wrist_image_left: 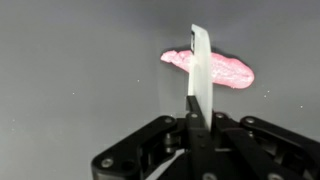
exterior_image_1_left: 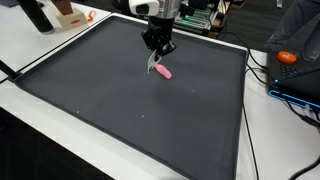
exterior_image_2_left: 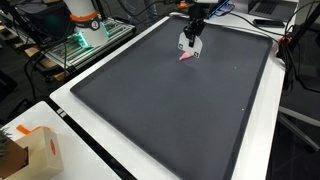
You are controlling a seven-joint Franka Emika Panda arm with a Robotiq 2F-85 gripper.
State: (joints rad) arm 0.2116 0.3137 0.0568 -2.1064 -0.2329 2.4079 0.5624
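In an exterior view, my black gripper (exterior_image_1_left: pixel 156 48) hangs over the dark grey mat (exterior_image_1_left: pixel 120 110), near its far edge. A flat pink elongated piece (exterior_image_1_left: pixel 163 72) lies just below.

In an exterior view, same pairing: gripper (exterior_image_2_left: pixel 189 40), pink piece (exterior_image_2_left: pixel 188 57).

Wrist view: jaws clenched on a thin white plastic strip (wrist_image_left: pixel 201 75), its tip over the pink piece (wrist_image_left: pixel 230 70). Can't tell if they touch.

Dark mat (exterior_image_1_left: pixel 130 120) — pink blob (exterior_image_1_left: pixel 163 72), perhaps putty

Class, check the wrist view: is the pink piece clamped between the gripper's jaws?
No, the gripper is shut on a white strip, while the pink piece lies on the dark mat beyond it.
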